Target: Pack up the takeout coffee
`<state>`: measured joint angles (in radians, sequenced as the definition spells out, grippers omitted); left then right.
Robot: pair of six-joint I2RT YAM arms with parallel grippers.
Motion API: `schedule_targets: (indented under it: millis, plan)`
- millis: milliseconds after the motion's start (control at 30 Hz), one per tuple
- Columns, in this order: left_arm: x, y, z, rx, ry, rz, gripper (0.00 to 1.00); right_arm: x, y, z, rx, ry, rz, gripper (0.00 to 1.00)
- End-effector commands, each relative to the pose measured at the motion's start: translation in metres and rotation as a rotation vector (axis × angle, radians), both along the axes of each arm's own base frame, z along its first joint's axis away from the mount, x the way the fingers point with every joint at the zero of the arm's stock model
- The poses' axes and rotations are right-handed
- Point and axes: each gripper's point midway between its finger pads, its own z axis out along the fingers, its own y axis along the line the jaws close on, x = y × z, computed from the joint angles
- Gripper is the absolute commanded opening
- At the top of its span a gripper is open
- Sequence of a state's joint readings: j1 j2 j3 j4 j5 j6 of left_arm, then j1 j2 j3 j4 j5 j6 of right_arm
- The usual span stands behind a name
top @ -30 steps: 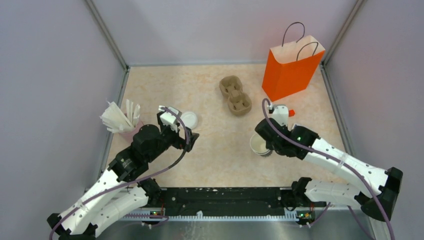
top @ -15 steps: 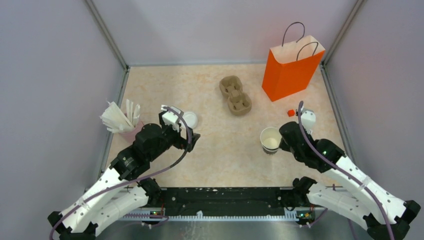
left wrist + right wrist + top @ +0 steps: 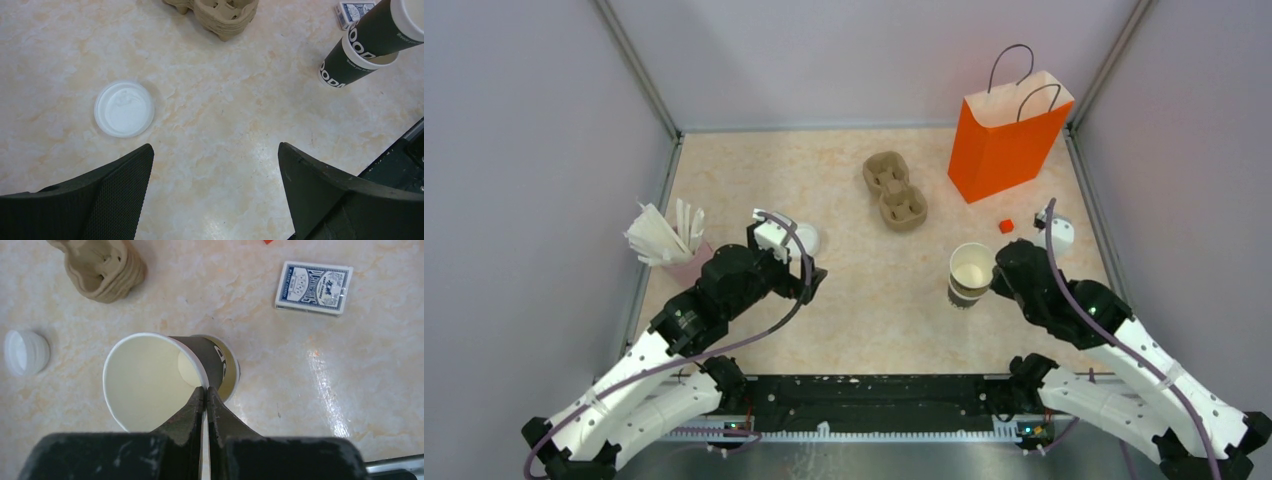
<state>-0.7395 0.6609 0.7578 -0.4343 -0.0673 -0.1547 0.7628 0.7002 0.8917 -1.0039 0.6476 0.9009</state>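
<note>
Swung rightward since a second ago, cup [image 3: 145,385] rim pinched tight in right gripper [image 3: 205,390] — tilted partly out of a second cup [image 3: 229,371], right of centre. Spread wide near lid [image 3: 124,108], left gripper [image 3: 215,150] — capping ahead.

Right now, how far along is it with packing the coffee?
Done: nothing packed; the tray holds no cup and the lid lies loose. In hand: the right gripper is shut on the rim of a cup, tilted with its base inside a second cup; the left gripper hangs open above the lid. Left: lid on, then cup into tray and probably the bag.
</note>
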Motion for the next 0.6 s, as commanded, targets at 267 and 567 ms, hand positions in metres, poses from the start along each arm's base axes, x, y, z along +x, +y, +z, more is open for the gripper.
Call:
schedule_targets:
  millis: [267, 567]
  plan:
    - [0.006, 0.025, 0.021, -0.03, -0.091, 0.125, 0.99, 0.016, 0.052, 0.072, 0.102, -0.109, 0.252, 0.0]
    - [0.012, 0.052, 0.025, -0.022, -0.111, 0.272, 0.99, 0.021, 0.132, 0.035, 0.183, 0.022, 0.5, 0.0]
